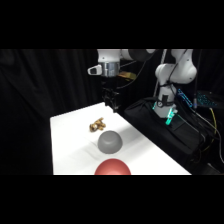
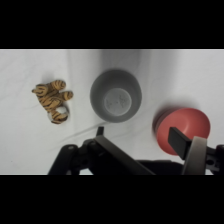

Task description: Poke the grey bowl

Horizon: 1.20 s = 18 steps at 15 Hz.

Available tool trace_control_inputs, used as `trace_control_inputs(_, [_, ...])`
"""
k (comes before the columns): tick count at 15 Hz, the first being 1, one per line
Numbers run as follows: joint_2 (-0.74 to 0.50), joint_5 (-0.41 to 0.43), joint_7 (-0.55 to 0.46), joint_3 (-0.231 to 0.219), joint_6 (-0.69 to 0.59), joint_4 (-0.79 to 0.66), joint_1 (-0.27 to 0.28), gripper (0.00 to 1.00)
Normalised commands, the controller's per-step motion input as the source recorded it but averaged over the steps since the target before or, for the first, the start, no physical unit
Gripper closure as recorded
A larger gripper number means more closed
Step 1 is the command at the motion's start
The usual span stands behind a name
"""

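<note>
Gripper (image 1: 112,102) hangs high over the table's (image 1: 70,145) far edge, clear of everything. Jaws look spread wide in the wrist view, one finger (image 2: 181,141) over the red bowl, nothing held. Grey bowl (image 1: 109,142) sits dome-up mid-table, untouched; the wrist view shows it (image 2: 115,95) from above, apart from its neighbours. Small striped gold-brown toy (image 1: 97,124) lies just beyond it toward the far edge. Red bowl (image 1: 113,167) sits at the near edge, close to the grey one but not touching.
</note>
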Motion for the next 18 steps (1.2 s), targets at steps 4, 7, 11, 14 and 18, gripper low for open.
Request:
trace_control_inputs(4, [0.01, 0.005, 0.02, 0.002, 0.04, 0.0, -0.018, 0.0])
trace_control_inputs(7, [0.03, 0.048, 0.0, -0.008, 0.24, -0.06, -0.024, 0.0])
trace_control_inputs(11, [0.06, -0.007, 0.01, -0.011, 0.4, -0.11, -0.035, 0.3])
trace_control_inputs(14, [0.06, -0.061, 0.06, -0.005, 0.3, -0.07, -0.031, 0.56])
trace_control_inputs(18, [0.04, -0.103, 0.1, 0.008, 0.2, -0.04, -0.01, 1.0])
